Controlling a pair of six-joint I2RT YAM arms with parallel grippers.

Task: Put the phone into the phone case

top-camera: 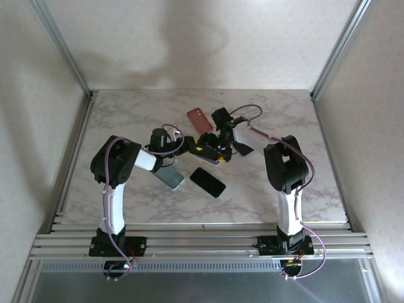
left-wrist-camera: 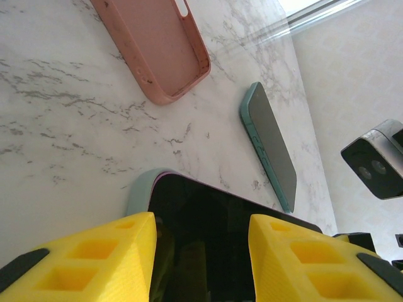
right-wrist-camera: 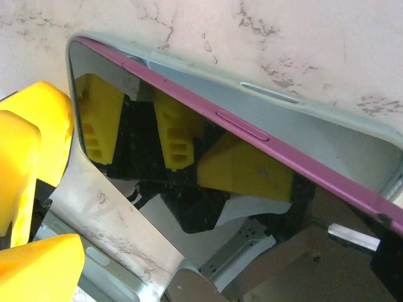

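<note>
Right wrist view gives the clearest account: the phone [right-wrist-camera: 189, 189], dark-screened with a magenta rim, is seen lying partly in the pale case [right-wrist-camera: 327, 126], with one long magenta side standing proud of the case's lip rather than tucked under it. The pair is found about the middle of the table [top-camera: 284, 113]. The left gripper [left-wrist-camera: 201, 220] is partly open, its yellow fingers by one short end of the phone, while the right gripper [right-wrist-camera: 31, 207] is spread wide by one corner of the phone and nothing can be made out in its grasp. Several failures can be foreseen. If the raised side is pressed off-centre, the seated side could be levered back out of the case. If the left gripper is kept at the short end, the lip may be pinned by the fingers and kept from rolling over the rim. If the raised side is pressed with no clamp in place, the phone could pivot or slide on the smooth marbled top. The two grippers are crowded together, so a collision is possible on any hasty approach. The pink case [left-wrist-camera: 157, 44] and the teal phone [left-wrist-camera: 271, 145] lie near, with the black phone [top-camera: 207, 182] towards the near edge, and any of them could be knocked by a wide sweep
</note>
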